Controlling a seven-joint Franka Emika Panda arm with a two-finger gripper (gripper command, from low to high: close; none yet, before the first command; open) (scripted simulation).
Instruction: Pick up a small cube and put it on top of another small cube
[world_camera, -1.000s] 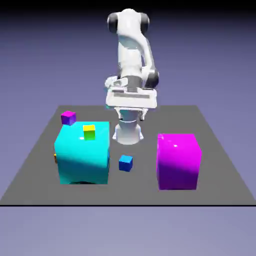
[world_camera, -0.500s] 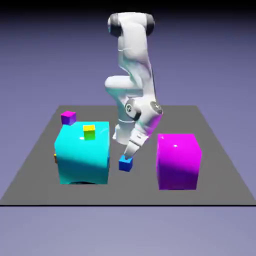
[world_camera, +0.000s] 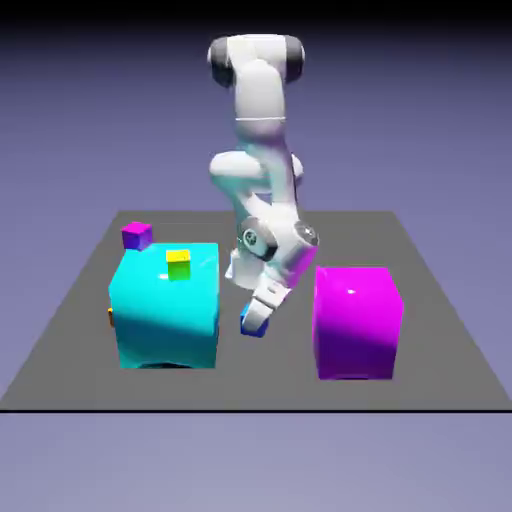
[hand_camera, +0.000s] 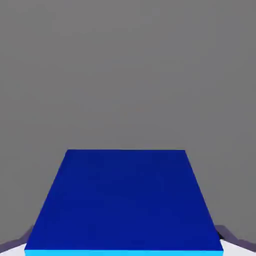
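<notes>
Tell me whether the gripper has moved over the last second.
Yes. The gripper has come down from above the table to the blue cube, between the cyan block and magenta block.

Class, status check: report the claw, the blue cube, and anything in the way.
Claw around blue cube, just lifted off the mat. Yellow-topped cube sits atop cyan block. Path between looks open; magenta block off to the side.

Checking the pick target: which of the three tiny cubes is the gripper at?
The blue cube, just above the table between the cyan block and magenta block. The yellow-topped cube sits on the cyan block; the purple cube lies behind it.
</notes>
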